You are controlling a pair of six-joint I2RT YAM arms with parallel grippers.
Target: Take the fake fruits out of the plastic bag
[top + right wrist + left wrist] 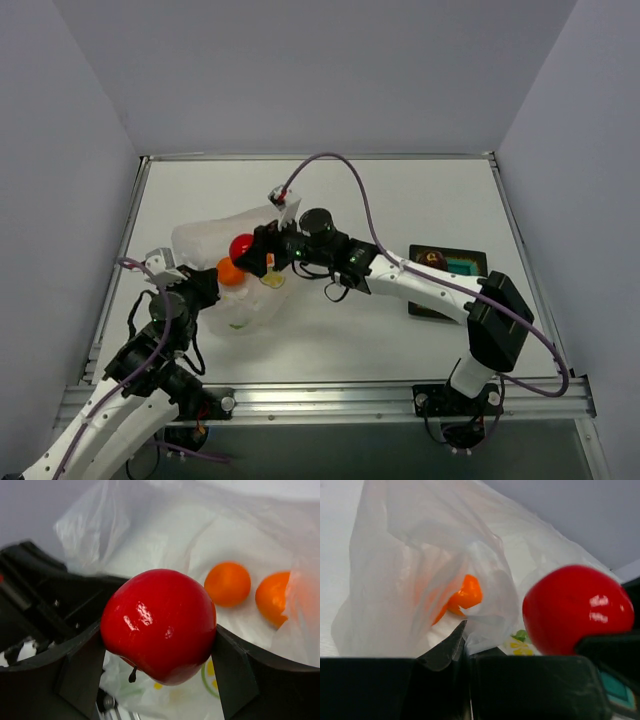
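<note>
The left claw (465,655) is closed, pinching the edge of the thin, floppy plastic bag (420,555). Two orange fruits (227,583) lie inside. At the bag's mouth, the right claw (158,652) grips the red fruit (157,615) across its middle. The fruit looks light, hard and probably slippery.

The white table (400,200) bears the plastic bag (205,240) beneath the right gripper (243,248) and a black tray (472,254) well to its right.

tray (456,249): black, teal centre, table's right side | table (420,200): white, metal-edged
</note>
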